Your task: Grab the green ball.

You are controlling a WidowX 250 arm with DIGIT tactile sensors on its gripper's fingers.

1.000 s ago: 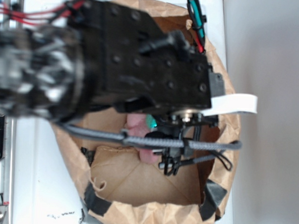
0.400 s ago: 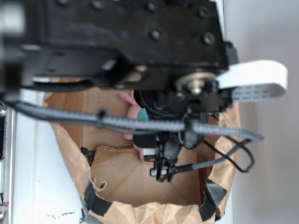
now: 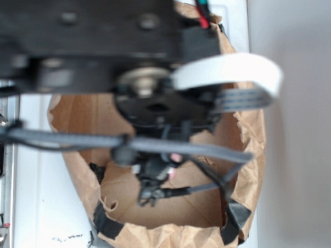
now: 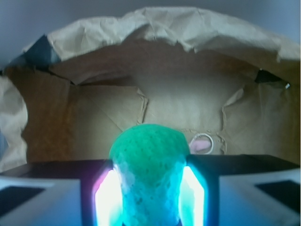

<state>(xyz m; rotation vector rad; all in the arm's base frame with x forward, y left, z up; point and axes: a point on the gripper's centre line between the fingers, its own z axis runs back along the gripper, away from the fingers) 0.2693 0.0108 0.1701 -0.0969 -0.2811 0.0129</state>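
A white desk [image 3: 46, 206] is seen beneath everything in the exterior view, and most of it is taken up by a brown paper bag [image 3: 166, 236] with a rolled, crumpled rim and dark tape at two of its corners. In the wrist view the bag's wall [image 4: 155, 101] is seen ahead of the jaws, creased and folded, with its torn upper edge curving overhead.

The upper part of the exterior view is filled by the blurred black arm [image 3: 92, 38], from which a white ribbon cable [image 3: 234, 69] and a grey braided cable [image 3: 170, 147] are led out. The gripper [image 3: 152, 175] is hung down from it into the bag's opening; from this view its state cannot be told.

In the wrist view the jaws are clamped on the ball [image 4: 149, 167], which is held between the two fingers [image 4: 107, 197] and pressed on both flanks. The ball is mint-green, rough in texture, and rises above the fingertips.

A small pink thing [image 4: 203, 145], ringed in white, is seen just beyond the jaws and slightly to their right, low against the bag's wall. What it is cannot be made out.
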